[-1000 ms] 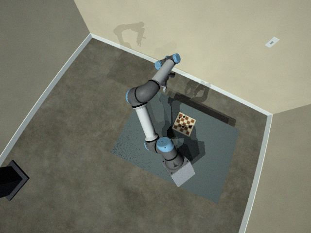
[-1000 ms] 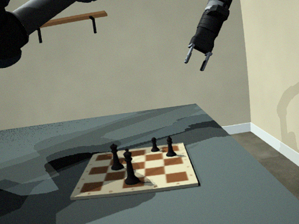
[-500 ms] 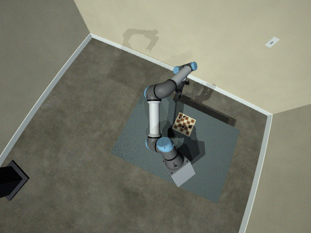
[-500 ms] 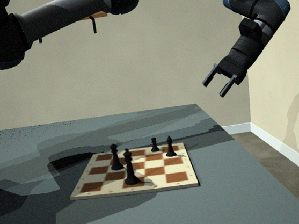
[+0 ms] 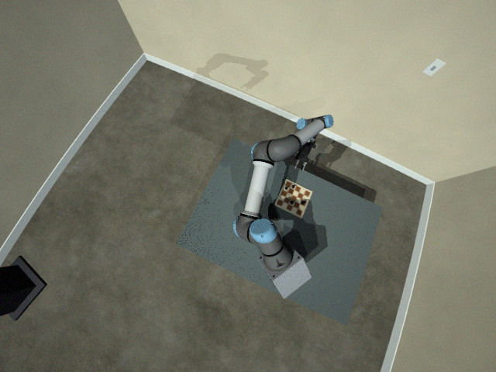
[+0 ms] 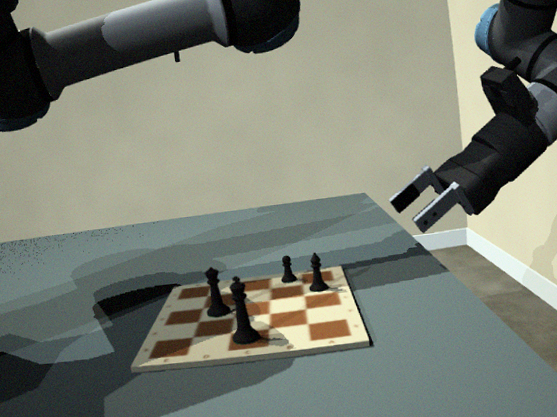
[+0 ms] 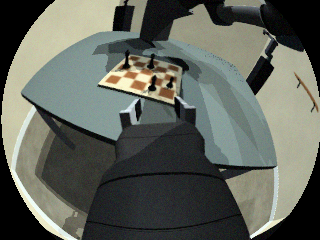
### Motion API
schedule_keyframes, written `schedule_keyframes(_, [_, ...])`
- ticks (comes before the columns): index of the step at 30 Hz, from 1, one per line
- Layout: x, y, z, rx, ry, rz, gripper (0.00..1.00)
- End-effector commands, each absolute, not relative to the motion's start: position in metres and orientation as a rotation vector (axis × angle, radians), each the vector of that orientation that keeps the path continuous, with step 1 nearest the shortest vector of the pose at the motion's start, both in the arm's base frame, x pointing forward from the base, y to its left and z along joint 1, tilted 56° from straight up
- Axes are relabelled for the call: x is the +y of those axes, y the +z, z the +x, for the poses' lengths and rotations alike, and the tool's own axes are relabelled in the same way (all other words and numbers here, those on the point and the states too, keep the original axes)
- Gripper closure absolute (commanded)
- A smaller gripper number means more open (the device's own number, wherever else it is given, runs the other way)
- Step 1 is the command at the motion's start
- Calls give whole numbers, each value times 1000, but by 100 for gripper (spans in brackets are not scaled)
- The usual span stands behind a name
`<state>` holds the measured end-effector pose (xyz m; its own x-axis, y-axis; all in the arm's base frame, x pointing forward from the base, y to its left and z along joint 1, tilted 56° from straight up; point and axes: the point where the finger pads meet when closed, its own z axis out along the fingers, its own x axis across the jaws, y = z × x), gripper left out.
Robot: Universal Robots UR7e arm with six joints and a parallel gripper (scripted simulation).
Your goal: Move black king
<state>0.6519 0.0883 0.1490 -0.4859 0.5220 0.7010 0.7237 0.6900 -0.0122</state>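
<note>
From the top view I see the arm (image 5: 260, 180) reaching from its base block across the grey bench (image 5: 340, 248) toward the far wall, with the hand (image 5: 303, 156) out past the bench's far edge, beyond the chessboard (image 5: 295, 193); the pieces on the board are too small here for me to tell apart. In the exterior view the hand (image 6: 416, 206) hangs in the air off the right side of the bench (image 6: 442, 364), well apart from the board (image 6: 335, 342) and higher than the pieces, tilted so its fingers (image 6: 438, 208) point down and left toward the board. The fingers stand fully spread and there is nothing between them. Four black pieces stand upright on the board: the black king (image 6: 241, 311), the tallest, is nearest this camera, on a square in the front row; I cannot read the edge letters well enough to name the square. A queen (image 6: 215, 292) stands just behind and left of it, and a pawn (image 6: 288, 270) stands in the far row and a bishop one row nearer, on the right. Through the wrist camera I look along the hand (image 7: 156, 112) at the bench and the board (image 7: 143, 83) ahead, with its two fingertips wide apart and the gap between them bare, and the bishop and pawn standing on the board's near side.
</note>
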Motion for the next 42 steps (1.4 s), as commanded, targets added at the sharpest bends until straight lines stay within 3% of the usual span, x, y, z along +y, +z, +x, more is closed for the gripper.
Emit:
schedule_keyframes(1, [75,119,653,-2102,-286,-1045,0])
schedule_keyframes(15, [60,80,652,-1979,-177,-1149,0])
schedule_keyframes(42, [59,78,651,-1970,-170,-1155,0])
